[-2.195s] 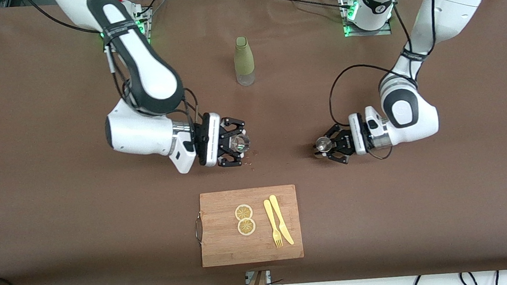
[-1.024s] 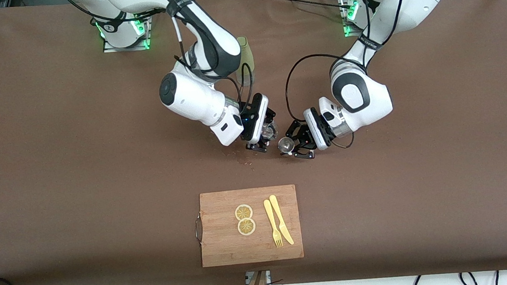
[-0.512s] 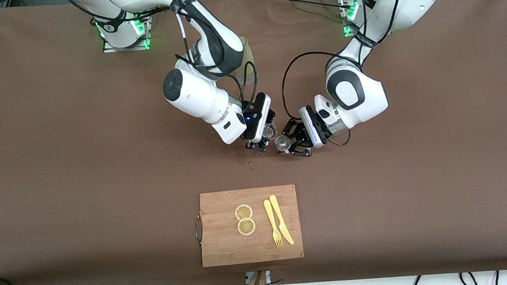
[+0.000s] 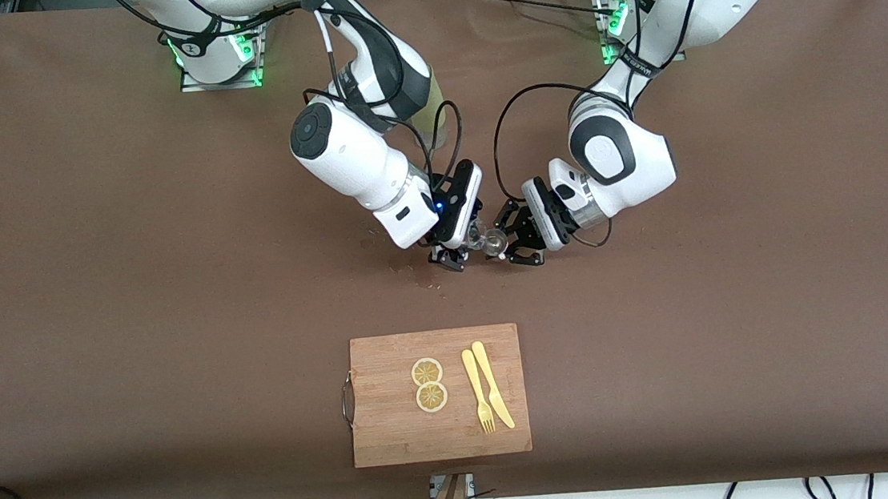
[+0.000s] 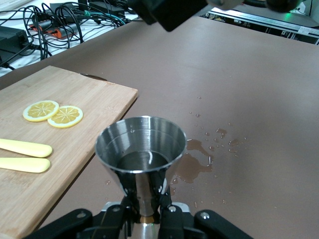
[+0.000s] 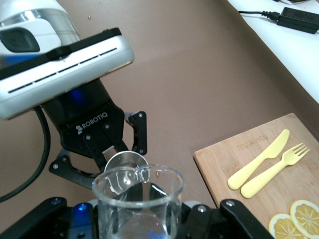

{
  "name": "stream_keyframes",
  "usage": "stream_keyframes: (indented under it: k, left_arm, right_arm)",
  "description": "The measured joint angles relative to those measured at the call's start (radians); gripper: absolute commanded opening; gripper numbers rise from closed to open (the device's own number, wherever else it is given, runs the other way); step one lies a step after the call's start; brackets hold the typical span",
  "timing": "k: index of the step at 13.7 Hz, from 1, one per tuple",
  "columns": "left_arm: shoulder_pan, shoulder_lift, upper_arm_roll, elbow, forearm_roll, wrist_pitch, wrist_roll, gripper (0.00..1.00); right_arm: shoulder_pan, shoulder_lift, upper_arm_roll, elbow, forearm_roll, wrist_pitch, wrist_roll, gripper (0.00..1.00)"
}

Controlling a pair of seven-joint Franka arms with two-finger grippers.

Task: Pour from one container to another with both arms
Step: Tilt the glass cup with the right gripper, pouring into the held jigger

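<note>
Over the middle of the brown table (image 4: 96,312), the right pincer (image 4: 461,241) grips a clear glass beaker (image 6: 138,199), its rim meeting the steel jigger (image 5: 141,149) clamped upright by its stem in the left pincer (image 4: 509,240). Liquid sits in the jigger's cup. Wet spots (image 5: 199,162) mark the table below both pincers. Nearer the front camera than the pincers lies a wooden cutting board (image 4: 396,438) with two lemon slices (image 4: 428,384), a yellow fork (image 4: 476,391) and knife (image 4: 493,384).

Bottle (image 4: 438,109) crowded by right arm (image 4: 354,145)
</note>
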Motion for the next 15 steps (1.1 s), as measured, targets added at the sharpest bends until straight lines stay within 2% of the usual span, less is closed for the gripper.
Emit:
stream_keyframes:
  k: [5,15]
  left_arm:
    - [0.001,-0.004,-0.001,0.0,-0.002,0.0,-0.002,0.0]
    - [0.013,-0.006,-0.014,0.0,-0.041,0.0,-0.005,0.0]
  right_arm:
    - [0.007,0.0,0.0,0.001,-0.085,0.0,0.008,0.08]
    - [0.032,0.0,0.0,0.001,-0.201,0.0,0.01,0.09]
